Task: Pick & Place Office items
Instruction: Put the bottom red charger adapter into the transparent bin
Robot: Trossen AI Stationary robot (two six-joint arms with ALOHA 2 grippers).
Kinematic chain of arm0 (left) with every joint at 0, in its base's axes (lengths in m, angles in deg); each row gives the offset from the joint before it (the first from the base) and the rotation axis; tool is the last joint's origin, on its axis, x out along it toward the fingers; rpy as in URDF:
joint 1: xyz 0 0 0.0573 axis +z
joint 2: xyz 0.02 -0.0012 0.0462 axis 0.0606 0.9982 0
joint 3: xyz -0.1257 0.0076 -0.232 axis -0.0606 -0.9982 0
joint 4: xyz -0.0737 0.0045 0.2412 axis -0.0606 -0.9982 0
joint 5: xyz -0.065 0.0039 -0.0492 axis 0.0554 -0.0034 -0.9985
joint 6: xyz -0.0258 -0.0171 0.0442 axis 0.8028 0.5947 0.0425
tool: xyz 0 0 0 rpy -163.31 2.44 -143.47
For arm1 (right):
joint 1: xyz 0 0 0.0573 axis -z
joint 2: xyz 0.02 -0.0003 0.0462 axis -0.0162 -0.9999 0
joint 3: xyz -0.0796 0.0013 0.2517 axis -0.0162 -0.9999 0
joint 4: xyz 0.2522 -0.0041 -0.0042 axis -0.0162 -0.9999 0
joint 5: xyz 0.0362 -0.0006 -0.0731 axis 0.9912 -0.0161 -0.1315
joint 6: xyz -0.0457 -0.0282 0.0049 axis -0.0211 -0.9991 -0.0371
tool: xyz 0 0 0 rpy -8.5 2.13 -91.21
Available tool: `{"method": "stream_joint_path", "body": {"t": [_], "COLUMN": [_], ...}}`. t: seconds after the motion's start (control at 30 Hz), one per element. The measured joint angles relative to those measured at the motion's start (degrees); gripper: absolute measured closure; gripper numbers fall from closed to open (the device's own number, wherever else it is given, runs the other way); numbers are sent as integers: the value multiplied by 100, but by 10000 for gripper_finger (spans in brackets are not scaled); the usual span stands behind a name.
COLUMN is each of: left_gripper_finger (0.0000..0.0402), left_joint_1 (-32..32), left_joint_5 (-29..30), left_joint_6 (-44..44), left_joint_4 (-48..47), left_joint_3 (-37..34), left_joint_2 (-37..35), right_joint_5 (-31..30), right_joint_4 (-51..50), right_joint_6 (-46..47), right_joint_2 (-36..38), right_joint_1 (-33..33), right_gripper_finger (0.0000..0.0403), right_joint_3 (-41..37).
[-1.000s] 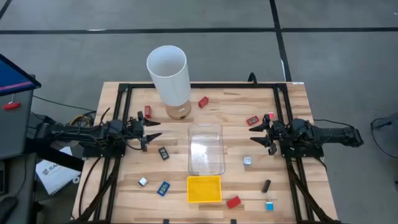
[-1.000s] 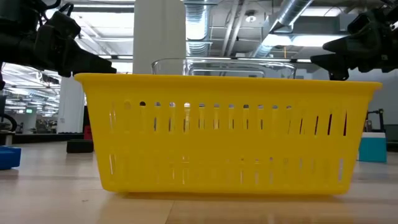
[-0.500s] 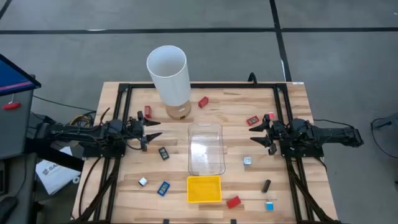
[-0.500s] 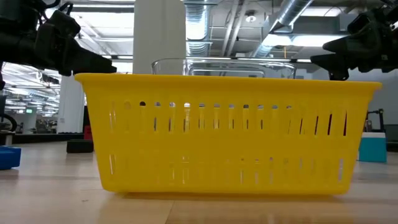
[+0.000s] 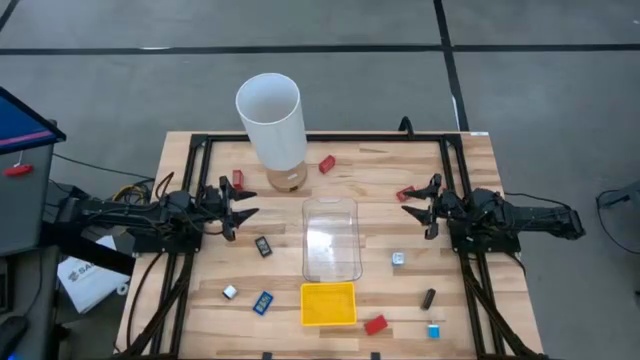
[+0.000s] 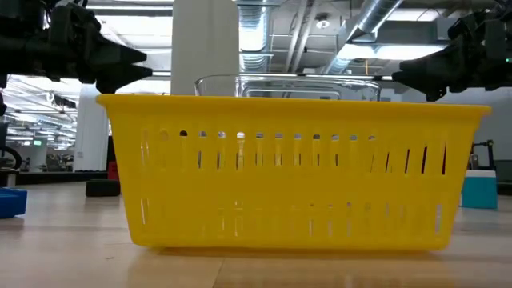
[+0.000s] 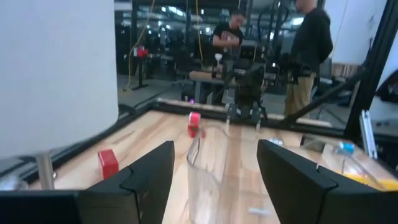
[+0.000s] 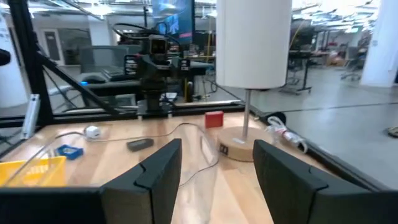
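Wooden table [image 5: 380,170], no legible writing, 2 end effectors open

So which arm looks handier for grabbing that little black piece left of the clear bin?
Probably the left. The left gripper hangs open just above and beside the black piece, while the right gripper sits across the clear bin.
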Motion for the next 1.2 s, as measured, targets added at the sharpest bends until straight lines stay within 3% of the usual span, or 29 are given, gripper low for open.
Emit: {"method": "stream_joint_path", "body": {"t": [0.2,0.43,0.63,0.83,0.93,1.2], "left_gripper_finger": [174,174,174,174,174,174], "left_joint_1": [1,1,2,1,2,0], "left_joint_5": [1,73,507,853,1124,1139], "left_joint_6": [-29,-637,-762,-1618,-1619,-1613], "left_joint_4": [332,415,589,1292,1509,1771], "left_joint_3": [0,0,2,1,0,0], "left_joint_2": [2,2,-1,-1,-1,4], "right_joint_5": [-4,16,22,20,20,-16], "right_joint_4": [530,1528,1400,1267,1266,1285], "right_joint_6": [138,744,1965,2213,2260,2193], "right_joint_2": [2,2,-39,-42,-42,-42], "right_joint_1": [87,96,96,94,93,89], "right_gripper_finger": [209,210,212,218,219,220], "right_joint_3": [11,31,31,33,33,34]}}
